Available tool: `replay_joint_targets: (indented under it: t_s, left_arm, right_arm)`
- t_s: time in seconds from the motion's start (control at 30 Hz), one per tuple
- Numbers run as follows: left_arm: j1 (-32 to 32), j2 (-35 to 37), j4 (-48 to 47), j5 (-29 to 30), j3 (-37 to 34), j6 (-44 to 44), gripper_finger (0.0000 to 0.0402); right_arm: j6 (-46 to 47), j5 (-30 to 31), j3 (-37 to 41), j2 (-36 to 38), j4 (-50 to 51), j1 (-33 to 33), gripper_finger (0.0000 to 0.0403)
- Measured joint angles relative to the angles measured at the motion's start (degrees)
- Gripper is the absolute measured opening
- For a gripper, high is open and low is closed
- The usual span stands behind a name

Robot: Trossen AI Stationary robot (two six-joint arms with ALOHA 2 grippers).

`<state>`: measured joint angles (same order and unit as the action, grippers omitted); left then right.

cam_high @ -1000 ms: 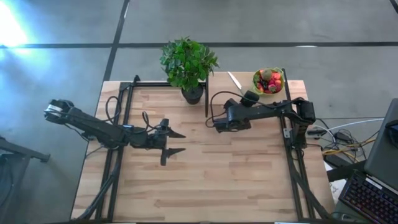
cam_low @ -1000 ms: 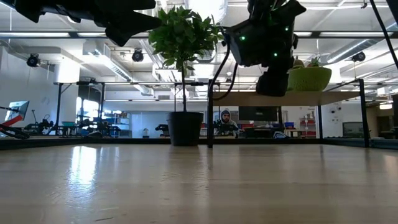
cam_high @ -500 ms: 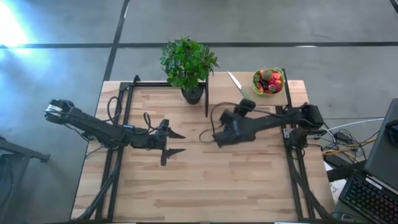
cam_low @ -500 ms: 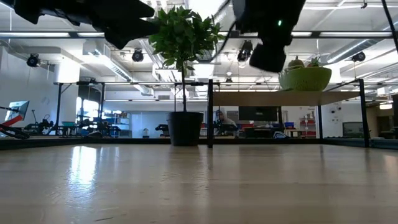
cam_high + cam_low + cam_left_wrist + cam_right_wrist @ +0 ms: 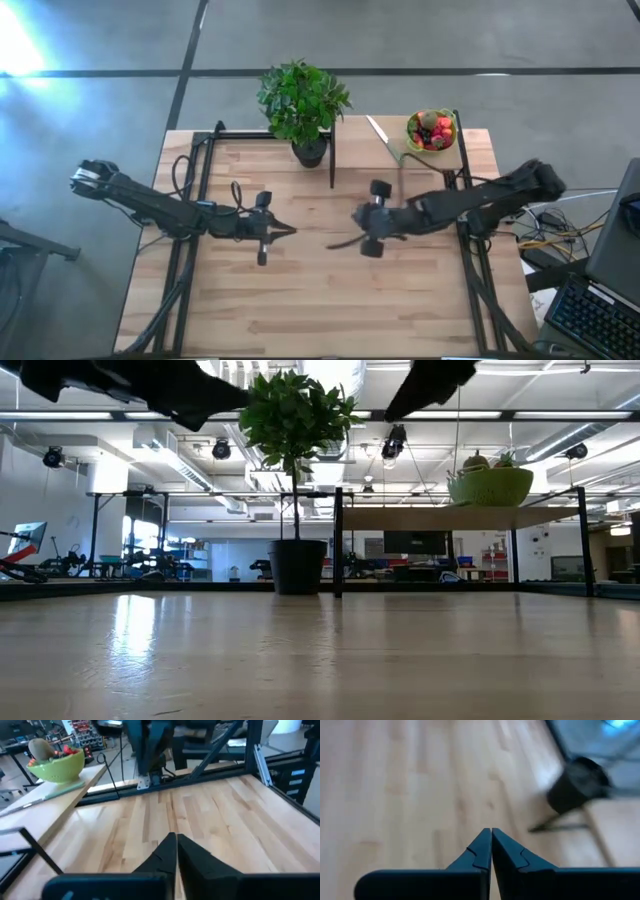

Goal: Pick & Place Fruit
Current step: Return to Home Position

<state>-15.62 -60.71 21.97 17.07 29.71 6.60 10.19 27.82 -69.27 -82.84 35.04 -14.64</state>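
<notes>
A desk [image 5: 320,300] of pale wood planks lies before you, smooth, with a satin sheen that throws back the ceiling lights in the low view. The frame post [image 5: 338,540] is black matt metal. On the raised wooden shelf [image 5: 350,142] at the desk's far right corner, the lime-green bowl [image 5: 490,487] looks like glossy plastic. The fruit [image 5: 432,130] in it is mixed, with a large dull, rough-skinned brown one, and the knife [image 5: 377,129] shows a bright metal blade. The plant pot [image 5: 309,152] is dull and dark. The left gripper [image 5: 175,840] and right gripper [image 5: 491,832] have matt dark jaws that look like plastic.
</notes>
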Motion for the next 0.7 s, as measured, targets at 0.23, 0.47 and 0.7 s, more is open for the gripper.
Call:
replay_joint_targets:
  t_s: [0.23, 0.47, 0.7]
  left_arm:
    - [0.02, 6.56, 3.92, -1.46, -6.81, 0.6, 0.0005]
    - [0.62, 14.6, 15.5, -3.26, -16.63, 2.09, 0.0004]
    - [4.16, 19.47, 17.56, -5.47, -23.05, 1.88, 0.0002]
  right_arm:
    - [-0.56, -5.03, 19.35, 17.57, -14.68, -0.1, 0.0008]
    - [-1.15, -14.56, 37.08, 34.89, -31.01, 1.49, 0.0008]
    - [-2.07, -20.29, 46.47, 42.31, -33.51, 8.33, 0.0008]
